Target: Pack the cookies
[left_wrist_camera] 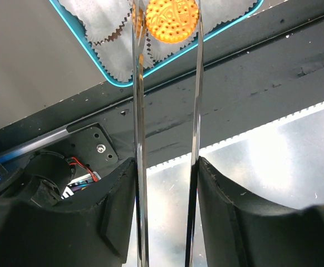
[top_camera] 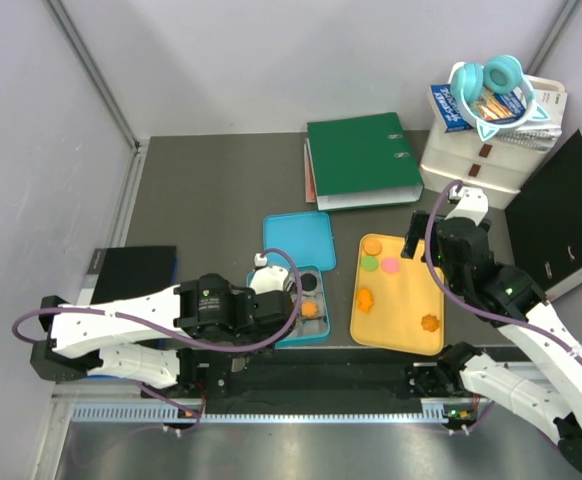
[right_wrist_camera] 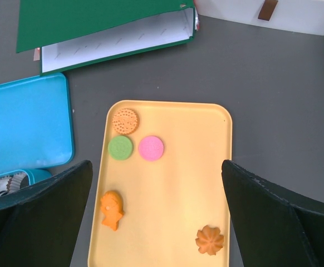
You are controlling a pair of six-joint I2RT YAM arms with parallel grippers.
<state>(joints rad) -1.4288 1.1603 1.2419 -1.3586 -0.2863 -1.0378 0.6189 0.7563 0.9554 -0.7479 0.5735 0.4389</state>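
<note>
Left end effector [left_wrist_camera: 168,11] half-open, round orange cookie [left_wrist_camera: 172,19] between its tips over the paper liners [left_wrist_camera: 89,16]; grip unclear. Open fully, low, centred on a liner. Right end effector [right_wrist_camera: 157,183] wide open, empty.

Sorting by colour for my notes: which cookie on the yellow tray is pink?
The round pink cookie, directly right of the green cookie in the right wrist view. It is the only pink one; the others are three orange and one green.

Five cookies [right_wrist_camera: 151,148] flat on tray [right_wrist_camera: 206,167]: dotted orange round [right_wrist_camera: 124,120], green [right_wrist_camera: 120,147], pink, orange fish [right_wrist_camera: 111,209], orange flower [right_wrist_camera: 210,240]. In box [top_camera: 301,341]: orange disc [left_wrist_camera: 171,20], black disc [top_camera: 312,284].
</note>
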